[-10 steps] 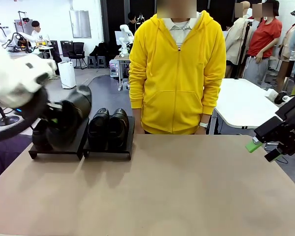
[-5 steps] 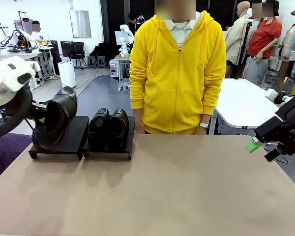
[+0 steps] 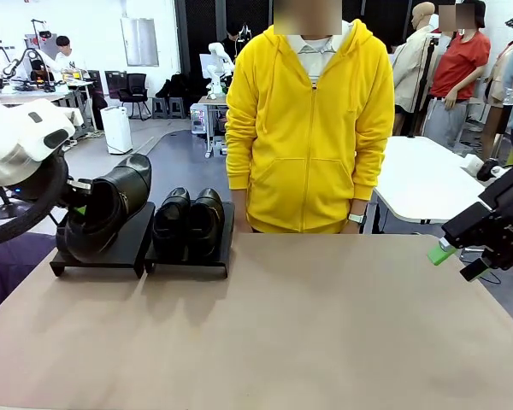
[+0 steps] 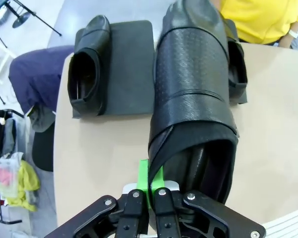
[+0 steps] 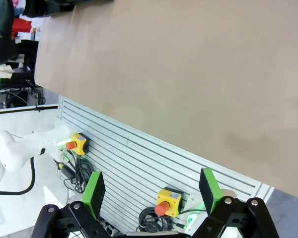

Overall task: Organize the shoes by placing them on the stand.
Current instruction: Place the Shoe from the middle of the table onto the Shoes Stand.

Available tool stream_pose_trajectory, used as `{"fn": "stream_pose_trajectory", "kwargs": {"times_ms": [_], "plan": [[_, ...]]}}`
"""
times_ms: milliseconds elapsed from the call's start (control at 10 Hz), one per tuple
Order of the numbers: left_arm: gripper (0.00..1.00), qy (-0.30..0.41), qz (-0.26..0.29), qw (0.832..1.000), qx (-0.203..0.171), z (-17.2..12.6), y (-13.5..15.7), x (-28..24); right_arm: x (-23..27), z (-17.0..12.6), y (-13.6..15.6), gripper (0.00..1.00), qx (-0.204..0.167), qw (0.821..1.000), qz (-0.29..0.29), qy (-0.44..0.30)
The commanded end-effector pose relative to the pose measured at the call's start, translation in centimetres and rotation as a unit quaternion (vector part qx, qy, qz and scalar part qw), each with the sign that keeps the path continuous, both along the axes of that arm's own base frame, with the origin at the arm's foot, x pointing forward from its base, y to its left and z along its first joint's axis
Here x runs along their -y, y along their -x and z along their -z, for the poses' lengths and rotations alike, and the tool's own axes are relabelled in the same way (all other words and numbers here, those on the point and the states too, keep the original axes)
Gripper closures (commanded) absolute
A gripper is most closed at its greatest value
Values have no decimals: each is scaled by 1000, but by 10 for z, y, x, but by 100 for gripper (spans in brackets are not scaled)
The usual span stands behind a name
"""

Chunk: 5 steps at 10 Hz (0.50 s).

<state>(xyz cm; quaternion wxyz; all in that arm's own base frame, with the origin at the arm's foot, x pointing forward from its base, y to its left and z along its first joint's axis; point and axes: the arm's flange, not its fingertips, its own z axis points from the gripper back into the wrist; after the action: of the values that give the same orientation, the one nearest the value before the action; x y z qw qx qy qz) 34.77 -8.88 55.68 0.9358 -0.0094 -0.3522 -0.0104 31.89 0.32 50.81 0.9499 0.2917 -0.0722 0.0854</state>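
Gripping a shoe (image 3: 111, 205) by its heel, the left claw (image 4: 150, 196) has moved it slightly sideways.

1. The shoes (image 3: 188, 224) at mid-left of the front view are glossy black.
2. The stand (image 3: 128, 248) beneath them is matte black.
3. The table (image 3: 308, 333) is plain tan.
4. The person's hoodie (image 3: 308, 128), upper centre, is bright yellow.

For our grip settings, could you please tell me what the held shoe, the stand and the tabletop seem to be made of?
The held shoe looks like glossy black leather: soft sheen, fine perforations across the upper. The stand looks like matte black board or plastic, flat and without glare; which, I cannot tell. The tabletop looks like smooth tan laminate or board, evenly coloured, with no visible grain.
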Motion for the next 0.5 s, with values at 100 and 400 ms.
{"fn": "stream_pose_trajectory", "kwargs": {"times_ms": [100,400], "plan": [[100,44,9,999,14,-1,-67,-30,0,-2,-2,0,5,1000,-9,-14],[100,78,-35,996,-13,29,-127,-56,0,-2,-2,0,5,1000,-9,-14]]}}
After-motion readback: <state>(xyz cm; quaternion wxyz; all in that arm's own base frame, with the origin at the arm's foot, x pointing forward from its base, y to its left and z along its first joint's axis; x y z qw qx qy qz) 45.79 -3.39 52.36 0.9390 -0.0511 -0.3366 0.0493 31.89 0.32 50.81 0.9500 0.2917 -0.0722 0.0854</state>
